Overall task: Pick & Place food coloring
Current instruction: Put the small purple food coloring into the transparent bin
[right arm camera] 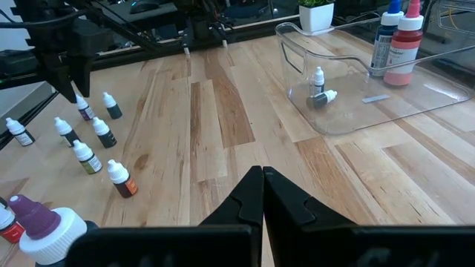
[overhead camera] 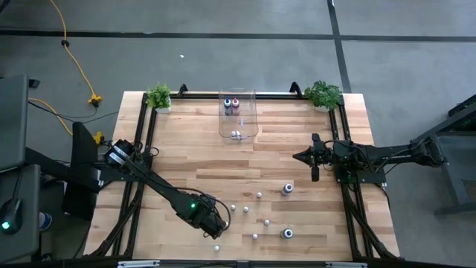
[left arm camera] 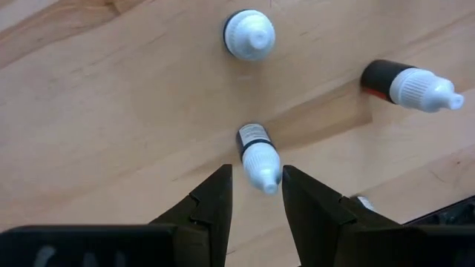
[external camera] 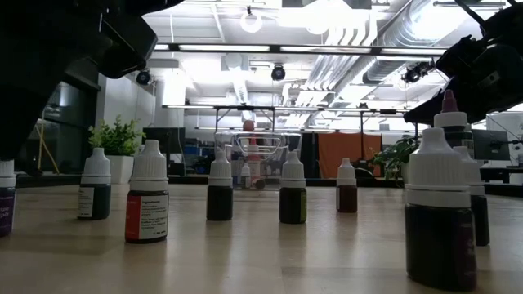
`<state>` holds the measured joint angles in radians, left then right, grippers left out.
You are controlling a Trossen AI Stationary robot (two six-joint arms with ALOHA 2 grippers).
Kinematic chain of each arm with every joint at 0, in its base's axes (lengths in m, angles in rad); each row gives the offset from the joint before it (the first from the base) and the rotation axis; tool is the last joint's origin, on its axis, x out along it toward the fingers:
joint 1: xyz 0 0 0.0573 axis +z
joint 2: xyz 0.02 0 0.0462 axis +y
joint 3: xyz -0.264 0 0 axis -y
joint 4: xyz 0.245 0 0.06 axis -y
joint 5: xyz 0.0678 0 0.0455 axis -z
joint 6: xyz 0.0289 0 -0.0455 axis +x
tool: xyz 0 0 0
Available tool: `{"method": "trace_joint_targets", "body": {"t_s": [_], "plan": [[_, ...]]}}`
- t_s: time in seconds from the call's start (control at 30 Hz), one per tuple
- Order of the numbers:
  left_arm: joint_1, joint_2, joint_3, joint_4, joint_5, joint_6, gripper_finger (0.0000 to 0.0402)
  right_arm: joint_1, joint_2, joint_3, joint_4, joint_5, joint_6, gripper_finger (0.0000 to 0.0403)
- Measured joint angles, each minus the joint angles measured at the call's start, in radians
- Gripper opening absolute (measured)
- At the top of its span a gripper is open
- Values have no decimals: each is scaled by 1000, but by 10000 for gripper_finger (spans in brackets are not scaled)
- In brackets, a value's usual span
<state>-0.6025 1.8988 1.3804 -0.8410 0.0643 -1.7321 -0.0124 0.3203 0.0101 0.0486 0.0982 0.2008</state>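
Several small food coloring bottles with white caps stand on the wooden table near its front, right of my left gripper (overhead camera: 219, 223). That gripper points down, open, just over one upright small bottle (left arm camera: 256, 152). The bottle's white cap (left arm camera: 261, 169) shows in the gap between the fingertips, and I see no touch. Two more bottles (left arm camera: 249, 33) (left arm camera: 412, 83) stand beyond it. My right gripper (right arm camera: 262, 182) (overhead camera: 300, 156) waits shut above the table's right side, holding nothing.
A clear plastic bin (overhead camera: 238, 115) at the far middle holds two larger bottles (right arm camera: 397, 41) and two small ones (right arm camera: 320, 87). Two larger bottles (overhead camera: 287, 189) (overhead camera: 287, 233) stand at the front right. Potted plants (overhead camera: 158, 97) (overhead camera: 323, 93) mark the far corners.
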Motion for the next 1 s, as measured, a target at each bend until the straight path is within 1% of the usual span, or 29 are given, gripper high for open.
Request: {"method": "trace_joint_targets", "body": {"t_s": [0.53,0.63,0.83,1.0], "plan": [[0,18,-2,3,6,26,114,0,0,0,0,0,0,0],[0,18,-2,4,6,36,97,0,0,0,0,0,0,0],[0,17,0,5,8,73,28,0,0,0,0,0,0,0],[0,17,0,5,8,113,25,0,0,0,0,0,0,0]]}}
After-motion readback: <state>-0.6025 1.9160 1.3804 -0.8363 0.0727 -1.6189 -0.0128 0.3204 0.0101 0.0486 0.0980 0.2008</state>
